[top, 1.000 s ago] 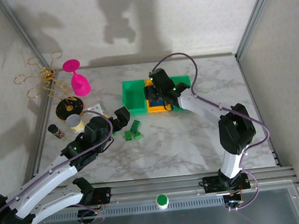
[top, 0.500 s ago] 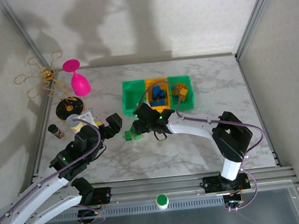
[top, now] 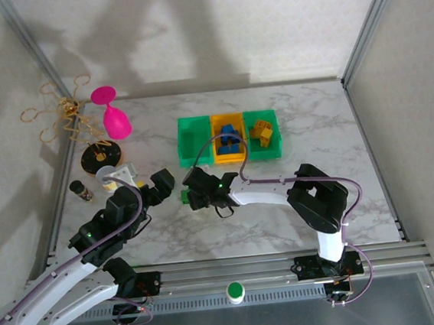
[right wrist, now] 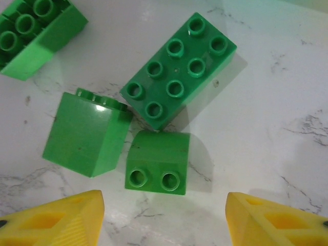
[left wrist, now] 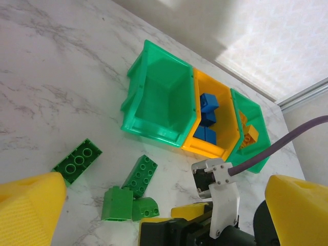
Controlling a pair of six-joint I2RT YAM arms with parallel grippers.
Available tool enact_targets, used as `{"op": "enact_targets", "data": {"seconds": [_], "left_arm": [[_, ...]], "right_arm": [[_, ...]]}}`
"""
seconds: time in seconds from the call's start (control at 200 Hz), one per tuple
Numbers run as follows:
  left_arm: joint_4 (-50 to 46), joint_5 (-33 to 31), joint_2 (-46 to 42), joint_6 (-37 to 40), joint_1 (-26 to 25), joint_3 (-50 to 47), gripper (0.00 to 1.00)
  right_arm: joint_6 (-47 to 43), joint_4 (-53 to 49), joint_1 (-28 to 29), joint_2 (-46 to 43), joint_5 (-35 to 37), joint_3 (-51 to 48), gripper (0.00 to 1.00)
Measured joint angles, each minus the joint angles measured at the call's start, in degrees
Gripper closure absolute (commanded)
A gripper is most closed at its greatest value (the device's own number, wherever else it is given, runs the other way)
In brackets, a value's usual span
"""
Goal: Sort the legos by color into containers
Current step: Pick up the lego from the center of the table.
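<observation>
Three bins stand in a row: an empty green bin (top: 194, 140) (left wrist: 161, 97), an orange-yellow bin (top: 230, 153) (left wrist: 225, 141) holding blue legos (left wrist: 207, 102), and a green bin (top: 274, 135) (left wrist: 259, 123) holding orange legos (left wrist: 248, 136). Several green legos lie loose on the table: a small curved brick (right wrist: 158, 161) (left wrist: 143, 207), a tall block (right wrist: 87, 133), a two-by-four brick (right wrist: 179, 69) (left wrist: 140, 176), and a flat brick (left wrist: 77, 161). My right gripper (top: 191, 189) (right wrist: 164, 197) hangs open just short of the curved brick. My left gripper (top: 161, 185) (left wrist: 166, 180) is open, left of the pile.
A pink goblet (top: 112, 115), a gold wire stand (top: 66, 112), a small round cup (top: 109, 177) and a dark little bottle (top: 81, 191) crowd the table's left side. Metal frame rails run along the table's edges.
My right arm has swung from over the orange-yellow bin down and left to the green legos. My left gripper has drawn back to the left, away from the pile.
</observation>
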Motion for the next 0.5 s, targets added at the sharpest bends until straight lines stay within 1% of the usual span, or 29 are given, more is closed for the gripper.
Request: {"op": "enact_targets", "data": {"seconds": [0.36,0.501], "left_arm": [[-0.3,-0.8,-0.4,0.0,0.0,-0.2,0.00],[-0.3,-0.8,-0.4,0.0,0.0,-0.2,0.00]], "right_arm": [[-0.6,0.0,0.0,4.3,1.9,2.0,0.46],[-0.9,-0.1,0.0,5.4,2.0,3.3,0.52]]}}
